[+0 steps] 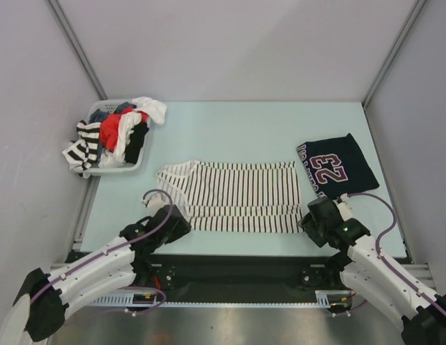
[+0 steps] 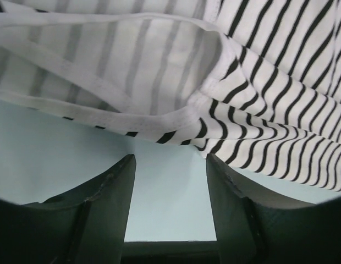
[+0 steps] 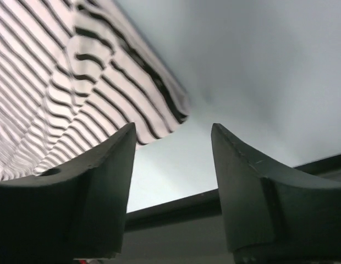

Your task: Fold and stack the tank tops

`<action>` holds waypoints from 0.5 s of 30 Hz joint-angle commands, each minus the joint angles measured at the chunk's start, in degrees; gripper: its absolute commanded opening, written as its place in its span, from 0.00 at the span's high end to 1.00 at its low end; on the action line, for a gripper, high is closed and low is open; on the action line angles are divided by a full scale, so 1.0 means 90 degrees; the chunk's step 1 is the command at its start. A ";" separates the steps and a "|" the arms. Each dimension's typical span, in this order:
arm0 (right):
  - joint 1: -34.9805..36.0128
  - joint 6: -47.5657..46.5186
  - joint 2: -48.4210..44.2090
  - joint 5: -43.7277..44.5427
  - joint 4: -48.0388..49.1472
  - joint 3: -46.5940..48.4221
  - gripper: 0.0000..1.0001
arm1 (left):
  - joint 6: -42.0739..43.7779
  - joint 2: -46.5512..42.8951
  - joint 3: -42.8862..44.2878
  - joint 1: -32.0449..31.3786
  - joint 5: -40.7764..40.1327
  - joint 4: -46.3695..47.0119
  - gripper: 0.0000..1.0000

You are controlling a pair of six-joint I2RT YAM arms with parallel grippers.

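Note:
The white striped tank top (image 1: 237,195) lies spread flat in the middle of the table, straps to the left. The folded navy jersey with a "23" (image 1: 337,167) lies at the right. My left gripper (image 1: 181,219) is open and empty at the striped top's near left corner; in the left wrist view its jaws (image 2: 170,162) stand just short of the strap hem (image 2: 159,118). My right gripper (image 1: 309,221) is open and empty at the top's near right corner; the right wrist view (image 3: 173,132) shows the hem corner (image 3: 132,93) just ahead of the fingers.
A white basket (image 1: 129,167) with several mixed clothes stands at the back left. The table's near edge and a dark rail (image 1: 237,269) run just on the near side of both grippers. Grey walls enclose the table.

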 commanded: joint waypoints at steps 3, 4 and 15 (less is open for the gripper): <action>0.0033 -0.0169 0.0088 0.0596 -0.0730 0.0579 0.37 | 0.0147 -0.0210 0.0758 -0.0102 -0.0787 -0.1406 0.40; 0.0043 -0.0334 0.0107 0.0634 -0.0749 0.0678 0.37 | 0.0226 -0.0230 0.0896 -0.0102 -0.0875 -0.1515 0.39; -0.0220 -0.4397 0.2046 0.0089 0.1915 0.2640 0.52 | 0.2783 0.0851 0.2819 0.1230 -0.0421 -0.0249 0.28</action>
